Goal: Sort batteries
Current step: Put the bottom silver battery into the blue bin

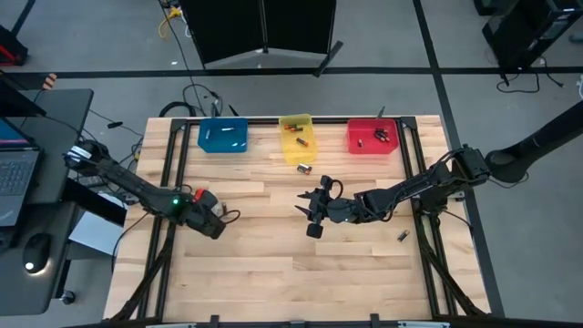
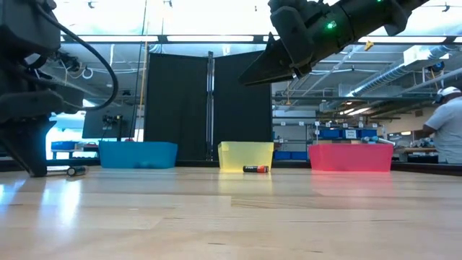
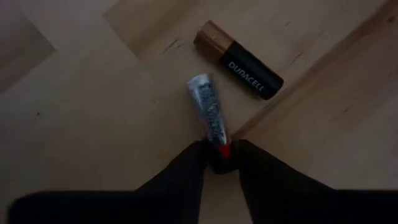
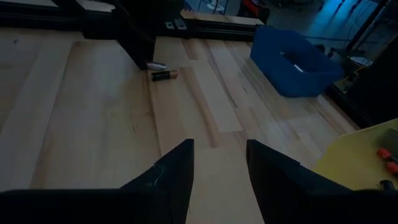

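My left gripper [image 1: 216, 221] is low over the table's left half and shut on a silver battery with a red end [image 3: 208, 112]. A black and copper battery [image 3: 239, 62] lies on the wood just beyond it. My right gripper [image 1: 311, 215] hangs open and raised over the table's middle [image 2: 254, 71], touching nothing. Another battery [image 1: 303, 169] lies in front of the yellow bin [image 1: 298, 130], and one more [image 1: 402, 236] lies near the right edge. Several batteries sit in the yellow bin and the red bin [image 1: 373, 137]. My left gripper pinches the silver battery by its red end [image 3: 221, 149] between the two fingertips [image 3: 194, 157]. The fingers lie along the battery, which points away from them. Its silver body [image 4: 157, 65] seems to lie on the table.
The blue bin [image 1: 223, 137], yellow bin and red bin stand in a row along the far edge. Black rails [image 1: 173, 173] run along the table's left and right sides. A person [image 2: 447, 130] stands far off in the room behind.
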Controlling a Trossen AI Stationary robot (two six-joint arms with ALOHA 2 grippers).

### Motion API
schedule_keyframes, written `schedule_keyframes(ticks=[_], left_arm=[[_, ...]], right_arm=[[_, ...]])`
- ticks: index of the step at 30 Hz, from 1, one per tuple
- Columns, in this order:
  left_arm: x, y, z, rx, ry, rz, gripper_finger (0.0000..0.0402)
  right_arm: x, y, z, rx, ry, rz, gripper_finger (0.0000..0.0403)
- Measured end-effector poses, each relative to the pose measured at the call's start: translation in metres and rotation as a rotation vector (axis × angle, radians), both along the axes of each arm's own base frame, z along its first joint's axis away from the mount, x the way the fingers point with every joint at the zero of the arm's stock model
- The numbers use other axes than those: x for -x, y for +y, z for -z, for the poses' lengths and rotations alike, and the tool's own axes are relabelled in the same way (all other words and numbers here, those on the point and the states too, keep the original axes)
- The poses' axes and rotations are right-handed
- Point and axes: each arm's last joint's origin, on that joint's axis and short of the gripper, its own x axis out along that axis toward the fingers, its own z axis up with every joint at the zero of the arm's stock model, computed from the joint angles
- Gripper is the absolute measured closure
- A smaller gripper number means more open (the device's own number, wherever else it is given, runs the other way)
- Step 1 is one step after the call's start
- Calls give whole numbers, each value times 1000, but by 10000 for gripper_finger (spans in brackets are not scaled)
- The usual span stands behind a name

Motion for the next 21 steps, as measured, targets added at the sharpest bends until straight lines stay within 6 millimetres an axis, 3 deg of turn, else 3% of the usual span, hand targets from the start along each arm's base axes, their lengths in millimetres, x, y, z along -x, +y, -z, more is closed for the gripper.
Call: schedule_keyframes(ticks=[4, 10, 16, 21], left_arm=[[1, 0, 0, -15, 20, 52, 356], [-1, -1, -11, -54, 82, 102, 357], [-7, -1, -48, -143, 130, 120, 357], [-25, 7, -84, -214, 73, 142, 357]], right_arm=[[0, 0, 0, 0, 1, 0, 245], [0, 0, 0, 0, 1, 0, 247], [0, 0, 0, 0, 1, 0, 248], [0, 0, -1, -2, -6, 0, 249]])
